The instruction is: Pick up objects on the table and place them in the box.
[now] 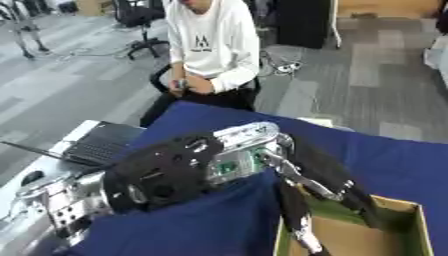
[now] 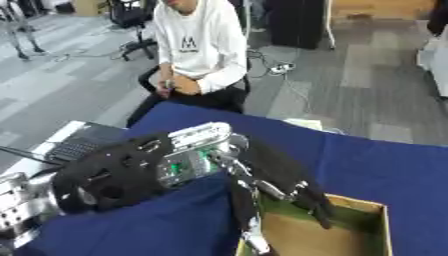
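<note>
My left arm reaches in from the lower left across the blue table [image 1: 394, 160], and my left hand [image 1: 319, 172] hangs over the far-left corner of the cardboard box [image 1: 422, 220]. Its fingers [image 1: 350, 192] stretch out over the box's far-left corner, and the thumb [image 1: 296, 215] points down along the left wall. The hand is open, and I see nothing between the fingers and thumb. A green patch [image 2: 350, 216] shows inside the box along its far wall, partly hidden by the fingers. No loose object shows on the cloth. My right hand is out of view.
An open laptop [image 1: 101, 142] sits off the table's left edge beside my arm. A small white thing [image 1: 319, 121] lies at the table's far edge. A person sits on a chair just beyond that edge.
</note>
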### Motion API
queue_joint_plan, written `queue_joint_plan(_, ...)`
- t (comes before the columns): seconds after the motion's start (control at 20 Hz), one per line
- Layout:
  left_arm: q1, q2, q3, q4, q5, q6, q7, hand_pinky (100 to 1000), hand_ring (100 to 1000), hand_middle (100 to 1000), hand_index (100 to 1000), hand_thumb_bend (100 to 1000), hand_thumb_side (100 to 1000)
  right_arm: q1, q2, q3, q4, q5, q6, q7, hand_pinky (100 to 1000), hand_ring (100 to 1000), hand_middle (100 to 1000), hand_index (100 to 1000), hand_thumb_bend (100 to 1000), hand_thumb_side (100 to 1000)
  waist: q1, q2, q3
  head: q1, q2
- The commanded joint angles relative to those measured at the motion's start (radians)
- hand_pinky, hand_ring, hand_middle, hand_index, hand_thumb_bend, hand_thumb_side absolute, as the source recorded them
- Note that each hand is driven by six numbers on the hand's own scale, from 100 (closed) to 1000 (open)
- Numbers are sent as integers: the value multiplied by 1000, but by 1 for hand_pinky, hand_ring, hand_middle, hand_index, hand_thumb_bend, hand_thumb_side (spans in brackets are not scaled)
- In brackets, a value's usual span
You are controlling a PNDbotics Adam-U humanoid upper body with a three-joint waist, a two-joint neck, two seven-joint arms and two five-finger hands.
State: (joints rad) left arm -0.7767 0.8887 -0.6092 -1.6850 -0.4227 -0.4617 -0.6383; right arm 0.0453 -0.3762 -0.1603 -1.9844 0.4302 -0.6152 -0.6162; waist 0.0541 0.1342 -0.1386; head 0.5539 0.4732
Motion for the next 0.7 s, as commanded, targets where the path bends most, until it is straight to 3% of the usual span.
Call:
queue_joint_plan(0.05, 87, 28, 134, -21, 20, -94, -44, 1000, 907, 978, 997, 828, 1000, -1, -13, -12, -16, -1, -292, -291, 141, 260, 267, 405, 100, 1000, -9, -10, 8, -8, -16)
queue_joint_plan(0.2, 246, -28, 296, -50, 99, -1, 179, 985, 876, 984, 1000, 825, 1000, 6, -1, -12, -16, 8, -292, -291, 138, 260, 266, 407, 100, 1000, -19, -5, 19, -17, -21)
queue_joint_plan(0.3, 338, -129, 395, -63, 170, 51, 328, 926, 839, 993, 1000, 841, 917, 20, 16, -1, -16, 32, -292, -291, 135, 260, 265, 411, 100, 1000, -31, -2, 34, -17, -27)
queue_joint_plan(0.4, 400, -219, 454, -78, 217, 81, 417, 911, 826, 993, 1000, 844, 879, 37, 37, 20, -16, 76, -292, -291, 132, 262, 265, 414, 100, 1000, -42, -3, 53, -13, -34)
queue_joint_plan(0.55, 451, -317, 503, -107, 241, 102, 461, 911, 822, 1000, 1000, 809, 855, 64, 73, 59, -16, 156, -289, -291, 123, 259, 260, 414, 101, 1000, -58, -4, 83, -14, -49)
queue_joint_plan(0.7, 457, -385, 535, -133, 232, 128, 436, 904, 816, 1000, 1000, 798, 856, 89, 112, 98, -16, 234, -264, -291, 118, 257, 257, 414, 116, 1000, -73, -8, 114, -25, -63)
